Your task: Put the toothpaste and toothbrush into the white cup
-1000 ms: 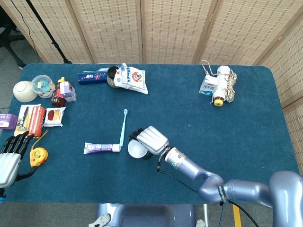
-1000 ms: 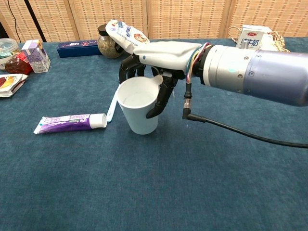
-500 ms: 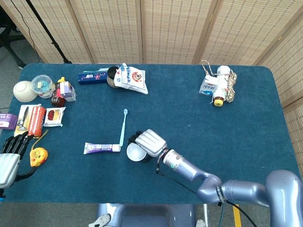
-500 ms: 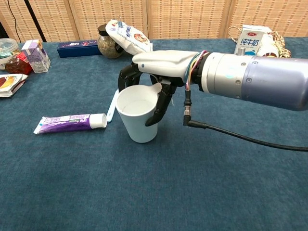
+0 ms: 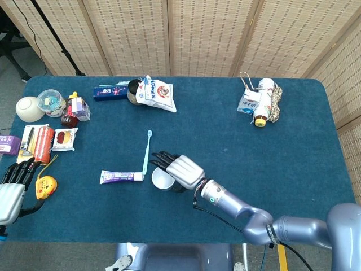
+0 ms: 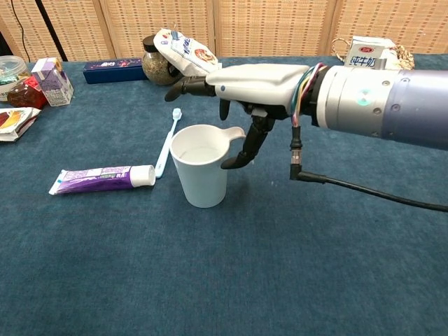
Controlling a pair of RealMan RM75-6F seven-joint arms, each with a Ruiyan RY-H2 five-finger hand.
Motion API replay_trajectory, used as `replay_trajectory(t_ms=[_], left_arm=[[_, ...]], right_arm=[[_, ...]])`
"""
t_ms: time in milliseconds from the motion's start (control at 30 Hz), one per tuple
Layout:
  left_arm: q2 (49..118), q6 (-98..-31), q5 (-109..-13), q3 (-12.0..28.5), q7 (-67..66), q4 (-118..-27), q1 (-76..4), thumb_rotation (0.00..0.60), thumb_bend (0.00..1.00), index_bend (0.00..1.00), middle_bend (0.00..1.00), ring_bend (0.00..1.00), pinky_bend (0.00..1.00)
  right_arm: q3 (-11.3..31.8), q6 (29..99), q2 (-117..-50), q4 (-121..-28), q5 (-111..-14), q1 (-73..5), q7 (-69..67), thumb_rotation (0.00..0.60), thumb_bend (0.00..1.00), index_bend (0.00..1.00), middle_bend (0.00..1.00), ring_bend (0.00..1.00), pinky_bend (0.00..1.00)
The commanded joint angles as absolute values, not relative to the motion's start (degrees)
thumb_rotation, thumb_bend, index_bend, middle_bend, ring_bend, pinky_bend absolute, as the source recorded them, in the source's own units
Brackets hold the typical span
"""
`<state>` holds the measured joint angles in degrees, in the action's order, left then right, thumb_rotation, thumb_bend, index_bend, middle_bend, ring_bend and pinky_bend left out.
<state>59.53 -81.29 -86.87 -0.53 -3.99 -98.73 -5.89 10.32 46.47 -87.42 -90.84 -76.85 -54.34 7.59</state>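
Note:
The white cup stands upright on the blue table, empty. My right hand hovers over and just behind it with fingers stretched out, holding nothing; its thumb hangs beside the cup's handle. A purple toothpaste tube lies left of the cup. The light blue toothbrush lies between tube and cup, head pointing away. My left hand hovers over the table's left front edge, fingers extended, empty.
A yellow tape measure lies by the left hand. Snack packets, a bowl and small jars crowd the far left. A blue box, a jar and a bag sit at the back; a milk carton at the back right.
My right hand has let go of the cup: its fingers, curled around the rim before, are now stretched out above it. The cup stands free. The left hand is still.

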Motion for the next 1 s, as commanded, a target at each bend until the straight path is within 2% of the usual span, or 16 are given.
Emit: replay_trajectory(t_ms=[33, 200, 300, 367, 400, 433, 467, 567, 800, 1000], left_arm=[[59.59, -80.8, -86.91, -0.62, -3.95, -98.63, -6.11, 0.6, 0.19, 0.0, 0.0, 0.0, 0.0], [60.23, -79.34, -86.86, -0.27, -4.18, -97.96, -7.22, 0.6, 0.19, 0.0, 0.0, 0.0, 0.0], [61.5, -76.8, -85.74, 0.85, -4.22, -97.31, -9.2, 0.6, 0.19, 0.0, 0.0, 0.0, 0.0], [62.23, -74.91, -85.13, 1.33, -5.26, -97.27, -10.57, 0.6, 0.19, 0.0, 0.0, 0.0, 0.0], [62.63, -73.56, -84.66, 1.58, -6.04, -97.33, -11.44, 0.6, 0.19, 0.0, 0.0, 0.0, 0.0], [62.9, -72.59, -84.07, 1.86, -6.67, -97.47, -12.09, 0.6, 0.19, 0.0, 0.0, 0.0, 0.0], [63.27, -71.39, -83.6, 2.18, -7.41, -97.65, -12.96, 0.6, 0.19, 0.0, 0.0, 0.0, 0.0], [64.39, -67.24, -81.48, 3.23, -10.77, -98.42, -15.96, 0.6, 0.19, 0.0, 0.0, 0.0, 0.0], [66.3, -63.28, -77.45, 5.09, -17.24, -101.34, -20.06, 0.6, 0.19, 0.0, 0.0, 0.0, 0.0], [70.34, -61.5, -76.26, 5.92, -20.42, -100.33, -23.02, 0.6, 0.19, 0.0, 0.0, 0.0, 0.0]], right_arm=[[10.49, 49.52, -82.86, -94.8, -78.88, -52.61, 7.31, 0.6, 0.25, 0.0, 0.0, 0.0, 0.25], [9.89, 55.35, -74.69, -98.51, -82.59, -48.7, 7.0, 0.6, 0.25, 0.0, 0.0, 0.0, 0.2], [6.45, 63.3, -67.56, -97.99, -87.7, -42.34, 6.09, 0.6, 0.25, 0.0, 0.0, 0.0, 0.12], [4.52, 67.65, -65.67, -96.23, -89.5, -38.67, 4.27, 0.6, 0.16, 0.0, 0.0, 0.0, 0.07], [3.65, 69.84, -65.29, -95.28, -89.52, -36.6, 3.06, 0.6, 0.08, 0.0, 0.0, 0.0, 0.05], [3.05, 71.33, -65.2, -94.44, -90.0, -35.32, 1.93, 0.6, 0.02, 0.0, 0.0, 0.0, 0.04], [2.44, 72.75, -65.13, -93.29, -89.83, -33.79, 0.6, 0.6, 0.0, 0.0, 0.0, 0.0, 0.02], [0.9, 76.97, -65.88, -87.76, -89.76, -29.41, -3.64, 0.6, 0.0, 0.0, 0.0, 0.0, 0.0], [0.32, 83.68, -70.14, -75.61, -89.06, -22.88, -11.52, 0.6, 0.0, 0.0, 0.0, 0.0, 0.0], [-0.11, 85.76, -73.74, -69.74, -88.28, -19.37, -15.12, 0.6, 0.0, 0.0, 0.0, 0.0, 0.03]])
